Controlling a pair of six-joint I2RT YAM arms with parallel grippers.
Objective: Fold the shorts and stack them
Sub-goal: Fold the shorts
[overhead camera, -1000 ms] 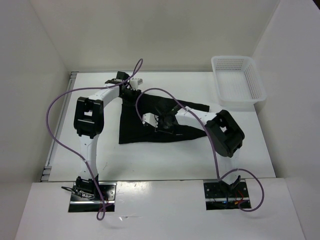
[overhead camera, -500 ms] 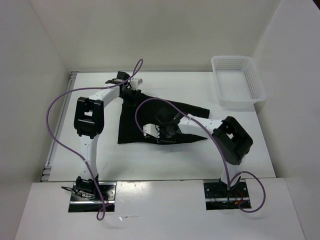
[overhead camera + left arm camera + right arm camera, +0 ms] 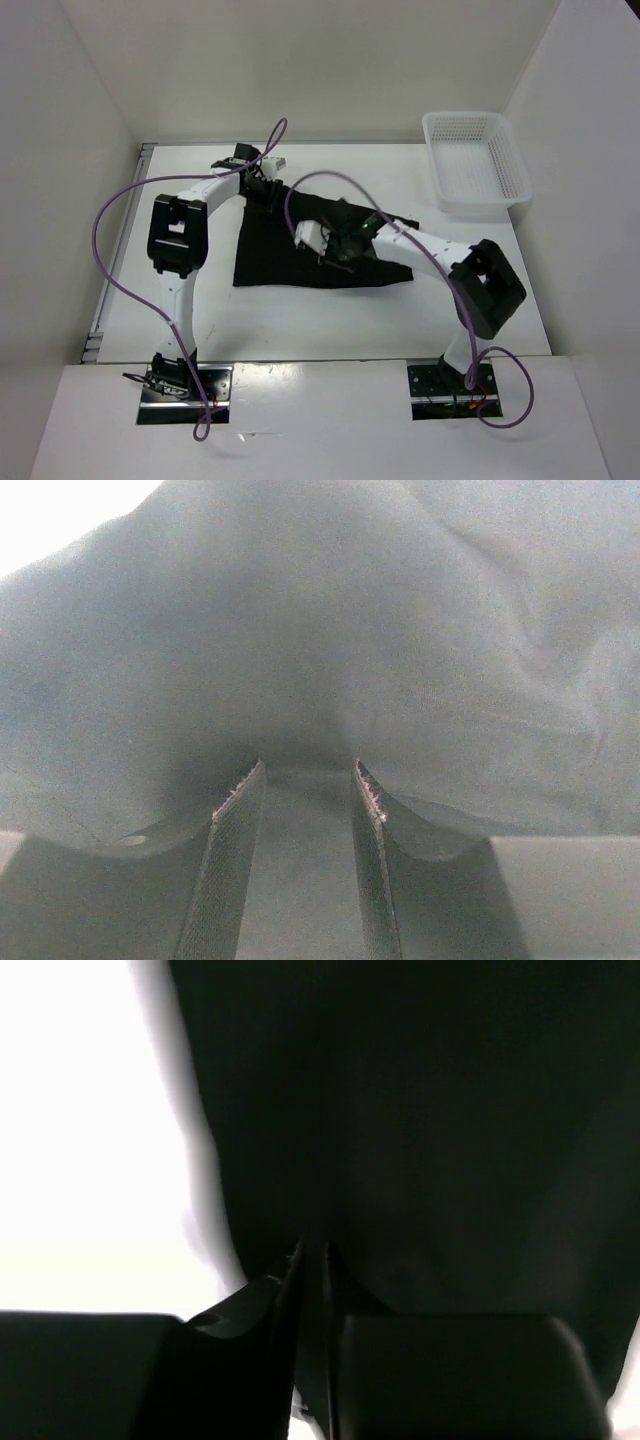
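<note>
From above, the plain black soft fabric shorts (image 3: 275, 255) lie flat on the white table (image 3: 330, 320). My right gripper (image 3: 338, 245) has swung farther in over them, so this fold looks nearly laid.

Left wrist: my left gripper (image 3: 305, 770) is part open, with the cloth of the shorts between its fingers.

Right wrist: my fingers are nearly together above the dark cloth, and I cannot tell whether they grip or have released it.
</note>
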